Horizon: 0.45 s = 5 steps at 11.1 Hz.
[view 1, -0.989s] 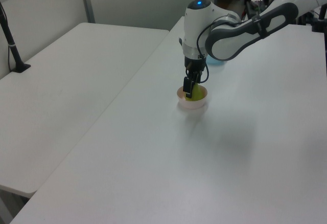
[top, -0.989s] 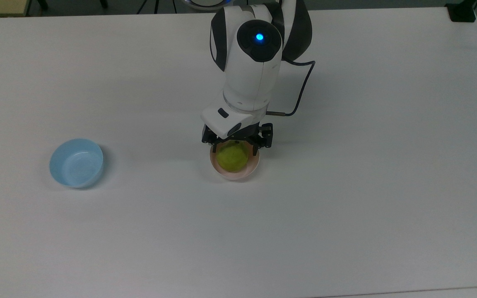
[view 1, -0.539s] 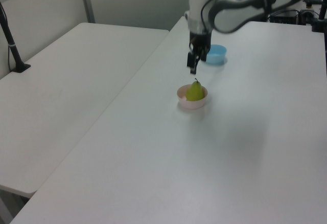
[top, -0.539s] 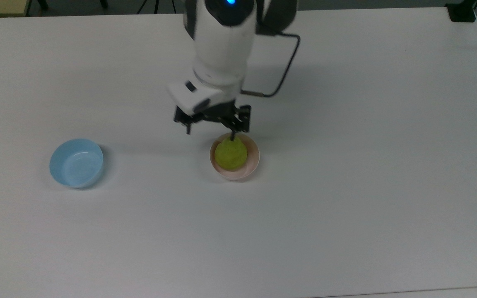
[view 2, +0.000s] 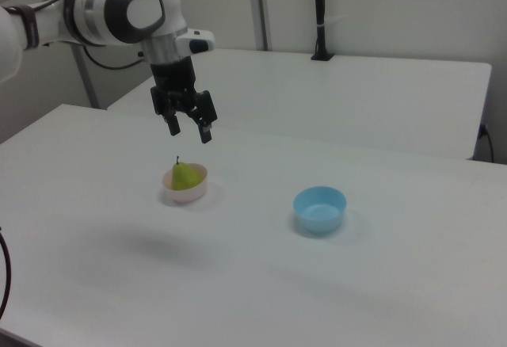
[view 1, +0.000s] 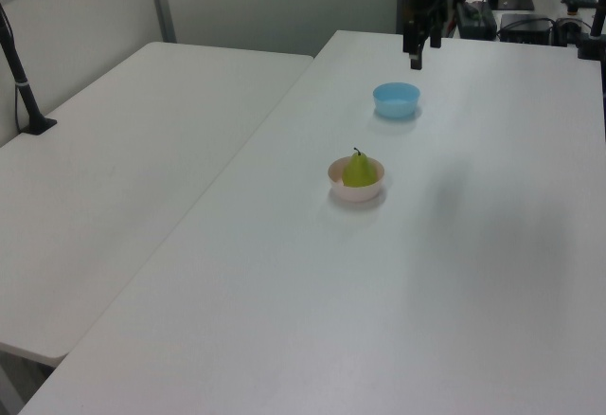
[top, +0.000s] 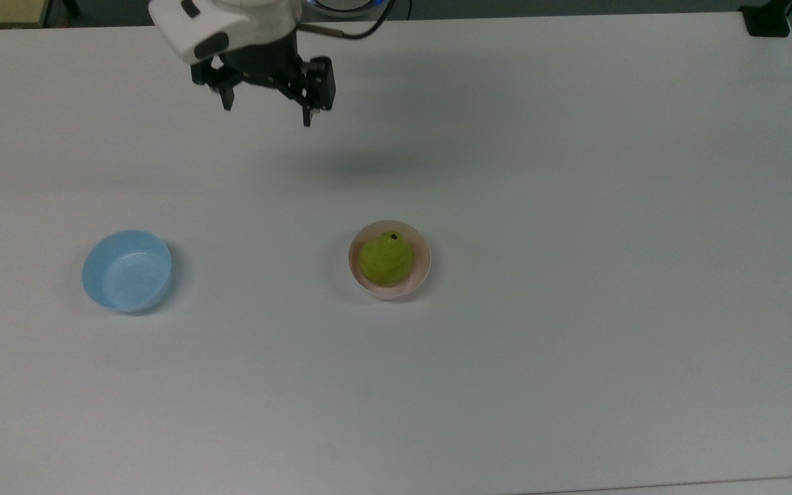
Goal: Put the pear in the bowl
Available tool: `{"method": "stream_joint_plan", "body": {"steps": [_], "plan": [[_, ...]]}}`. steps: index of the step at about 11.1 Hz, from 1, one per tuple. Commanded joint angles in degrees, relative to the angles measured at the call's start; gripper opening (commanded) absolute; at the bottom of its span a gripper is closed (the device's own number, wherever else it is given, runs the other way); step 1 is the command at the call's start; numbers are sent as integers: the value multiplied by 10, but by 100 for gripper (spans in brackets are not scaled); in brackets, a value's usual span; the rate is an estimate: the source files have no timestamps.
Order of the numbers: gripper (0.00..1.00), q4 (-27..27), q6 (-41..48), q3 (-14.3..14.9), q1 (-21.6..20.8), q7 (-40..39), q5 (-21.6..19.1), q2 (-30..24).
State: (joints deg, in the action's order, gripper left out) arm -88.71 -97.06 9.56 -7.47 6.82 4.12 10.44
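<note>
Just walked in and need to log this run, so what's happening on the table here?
A single robot arm is working with a pear and two bowls. The pear sits upright inside the pink bowl, stem up. The arm's tool hangs open and empty above the table, well clear of the pink bowl. A light blue bowl stands apart, empty.
</note>
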Motion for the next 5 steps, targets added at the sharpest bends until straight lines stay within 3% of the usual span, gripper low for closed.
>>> {"method": "stream_joint_plan", "body": {"steps": [1,3,5], "plan": [[100,-51,6,-7,21,-15,-4,-57],[100,-58,7,-37,55,-15,-4,-60],[100,-57,12,-40,55,-14,-4,-62]]}}
